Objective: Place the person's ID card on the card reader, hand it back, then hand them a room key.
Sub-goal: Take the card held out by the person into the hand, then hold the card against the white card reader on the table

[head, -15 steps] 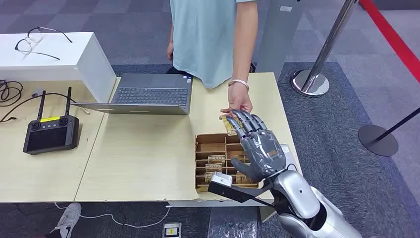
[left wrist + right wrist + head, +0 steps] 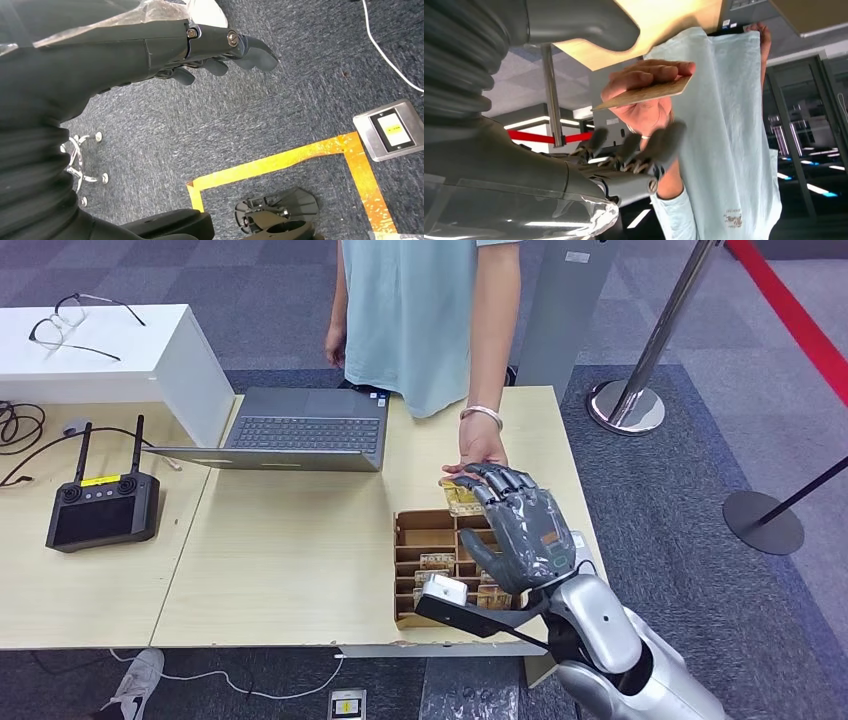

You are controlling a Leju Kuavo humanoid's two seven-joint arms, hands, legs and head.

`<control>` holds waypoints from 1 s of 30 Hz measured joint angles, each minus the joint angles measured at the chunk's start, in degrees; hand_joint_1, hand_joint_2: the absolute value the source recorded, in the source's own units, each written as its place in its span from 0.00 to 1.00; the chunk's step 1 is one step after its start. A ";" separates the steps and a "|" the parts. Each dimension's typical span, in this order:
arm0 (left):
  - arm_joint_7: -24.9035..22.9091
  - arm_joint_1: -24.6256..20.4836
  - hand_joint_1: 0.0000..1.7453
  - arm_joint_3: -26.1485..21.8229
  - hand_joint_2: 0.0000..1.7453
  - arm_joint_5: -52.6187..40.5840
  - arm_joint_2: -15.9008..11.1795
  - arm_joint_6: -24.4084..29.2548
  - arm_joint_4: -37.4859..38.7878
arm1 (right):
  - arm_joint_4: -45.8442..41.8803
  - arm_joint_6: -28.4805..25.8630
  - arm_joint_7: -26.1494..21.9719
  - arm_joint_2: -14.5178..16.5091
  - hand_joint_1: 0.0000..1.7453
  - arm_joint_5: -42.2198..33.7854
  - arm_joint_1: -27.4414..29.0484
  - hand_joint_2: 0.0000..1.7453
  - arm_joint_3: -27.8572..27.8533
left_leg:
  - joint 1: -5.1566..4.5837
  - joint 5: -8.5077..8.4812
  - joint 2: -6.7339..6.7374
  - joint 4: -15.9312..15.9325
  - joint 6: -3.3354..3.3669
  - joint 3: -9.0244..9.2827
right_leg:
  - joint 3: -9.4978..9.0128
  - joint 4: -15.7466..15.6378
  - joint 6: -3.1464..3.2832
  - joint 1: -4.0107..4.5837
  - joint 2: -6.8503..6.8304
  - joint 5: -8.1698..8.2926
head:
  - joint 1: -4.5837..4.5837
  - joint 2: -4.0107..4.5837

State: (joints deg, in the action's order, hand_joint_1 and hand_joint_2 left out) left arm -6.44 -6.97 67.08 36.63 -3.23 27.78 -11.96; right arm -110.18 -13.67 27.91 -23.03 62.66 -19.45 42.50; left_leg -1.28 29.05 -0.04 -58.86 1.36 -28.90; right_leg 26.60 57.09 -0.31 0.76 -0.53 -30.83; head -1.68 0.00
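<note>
— Where's the card?
— The room key (image 2: 644, 93) sits in the person's hand (image 2: 478, 453), at the far right of the tabletop (image 2: 290, 540).
— And yours?
— My right hand (image 2: 520, 525) is closing on it. My left hand (image 2: 220, 50) hangs over carpet, fingers loosely curled, empty.

a: what surrounds the pale wooden counter (image 2: 290, 540)?

b: grey carpet floor (image 2: 700, 500) with a red barrier belt above it, chrome stanchion posts (image 2: 640, 380) at right, and a white box (image 2: 120, 365) carrying spectacles (image 2: 70, 325).

a: and below?

b: yellow floor tape (image 2: 280, 162), a metal floor socket (image 2: 390, 130), a white cable (image 2: 385, 50) across the carpet.
</note>
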 joint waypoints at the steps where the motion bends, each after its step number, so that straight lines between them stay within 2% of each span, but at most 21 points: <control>1: -0.01 0.00 0.00 0.00 1.00 0.00 -0.02 0.00 0.00 | 0.00 -0.27 0.00 0.05 1.00 0.08 0.00 1.00 -0.01 | 0.00 0.00 0.00 0.00 0.00 0.00 | 0.00 0.00 0.00 0.00 0.00 0.00 | 0.00 0.00; 30: -0.03 0.02 0.00 0.00 1.00 0.21 -0.33 0.19 0.00 | -0.02 -3.03 0.03 0.21 1.00 0.82 0.83 1.00 -0.22 | 0.00 0.00 0.01 0.00 0.00 0.00 | 0.02 0.00 0.00 0.00 0.00 0.00 | 0.00 0.00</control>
State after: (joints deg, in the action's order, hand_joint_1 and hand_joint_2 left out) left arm -6.47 -6.95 67.08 36.83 -3.56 27.97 -11.96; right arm -110.20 -16.70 27.94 -22.82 63.49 -18.62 42.28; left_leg -1.27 29.05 -0.03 -58.86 1.36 -28.90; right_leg 26.62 57.09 -0.31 0.76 -0.53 -30.83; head -1.68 0.00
